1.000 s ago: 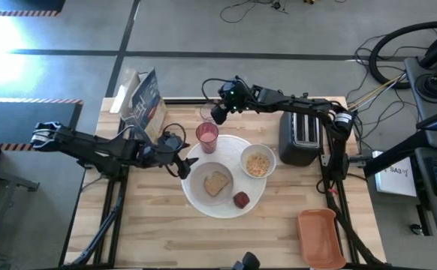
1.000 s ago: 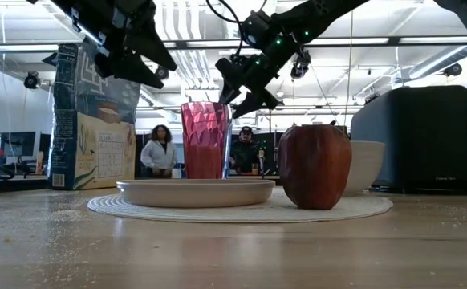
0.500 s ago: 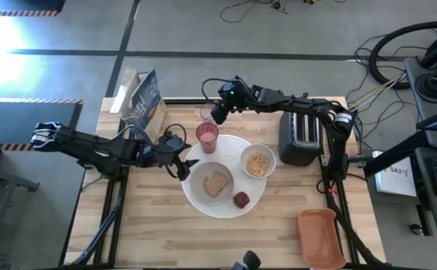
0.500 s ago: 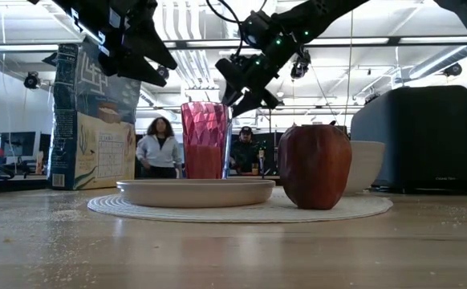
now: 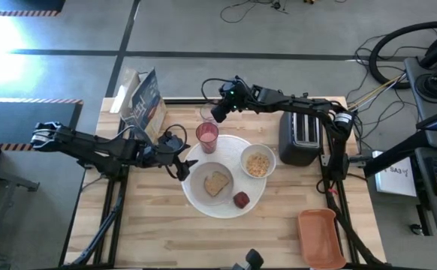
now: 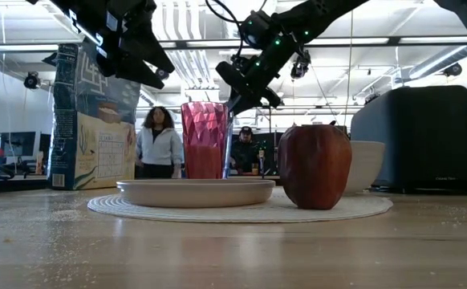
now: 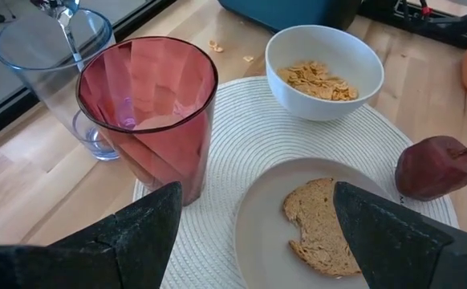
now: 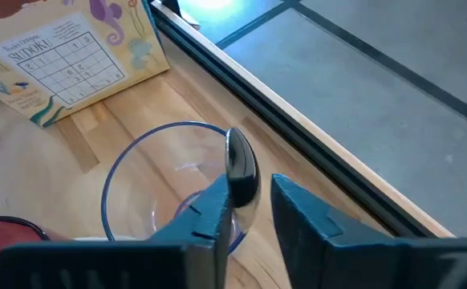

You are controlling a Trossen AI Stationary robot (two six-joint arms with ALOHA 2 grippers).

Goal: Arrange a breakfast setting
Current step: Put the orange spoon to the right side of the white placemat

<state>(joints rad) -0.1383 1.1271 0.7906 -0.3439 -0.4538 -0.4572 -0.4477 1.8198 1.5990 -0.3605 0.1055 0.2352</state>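
The right hand point(image 5: 215, 114) hangs over the far edge of the table point(image 5: 158, 240), just above the clear glass point(image 8: 173, 181), with its fingers point(image 8: 209, 217) drawn close together around the bowl of a spoon point(image 8: 241, 170); the spoon's metal head stands upright over the mouth of the glass, and its handle runs down into the glass. The glass stands on the bare wood just behind the pink tumbler point(image 7: 153, 112), nearly touching it. The left hand point(image 5: 182, 163) hovers with its fingers point(image 7: 129, 233) spread wide at the left edge of the large white round mat point(image 5: 196, 196), holding nothing. On that mat the tumbler stands at the far-left rim, the small white bowl point(image 7: 323, 71) of cereal flakes sits at the right, and the dark-red fruit point(image 7: 437, 166) rests near the front. The pale plate point(image 7: 261, 233) lies in the middle, just beside the left hand, and carries the toast slice point(image 7: 323, 223). A cereal box point(image 6: 93, 120) stands at the table's far-left corner, a black toaster point(image 5: 299, 136) right of the bowl, and an orange tray point(image 5: 320, 236) at the near-right corner.
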